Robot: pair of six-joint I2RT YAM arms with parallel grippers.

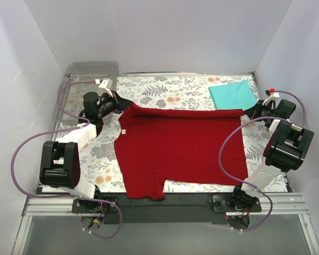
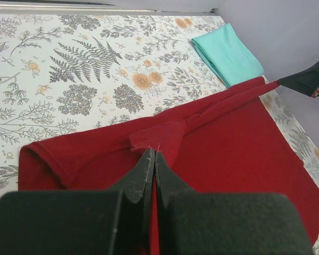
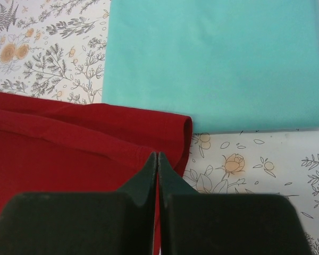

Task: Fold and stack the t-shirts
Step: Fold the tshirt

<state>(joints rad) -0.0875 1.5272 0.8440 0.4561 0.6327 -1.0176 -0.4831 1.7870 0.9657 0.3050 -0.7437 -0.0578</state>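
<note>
Clamping down on cloth, the left gripper (image 1: pixel 116 101) is standing with its jaws pressed together at the upper left of the top view. In its own wrist view the left gripper (image 2: pixel 152 155) is pinching a raised fold of the dark red t-shirt (image 1: pixel 181 149), with a sliver of red showing between the fingers (image 2: pixel 135 183). The right gripper (image 1: pixel 251 111), at the right of the top view, is likewise clenched. Its wrist view is showing the right gripper (image 3: pixel 157 157) biting the rolled far edge of the same dark red t-shirt (image 3: pixel 69 143).

Count of t-shirts: two. The dark red t-shirt is lying spread across the centre of the floral mat (image 1: pixel 175 91), its far edge doubled over between the two grippers and its near hem reaching the bottom edge of the mat. The teal t-shirt (image 1: pixel 233 94) is lying folded into a flat rectangle at the upper right of the mat, just beside the red shirt's far right corner.

Count of trays: one clear plastic tray (image 1: pixel 90 71), sitting at the upper left.

A small pale patch (image 1: pixel 124 130) is showing near the red shirt's left edge, too small to read.
</note>
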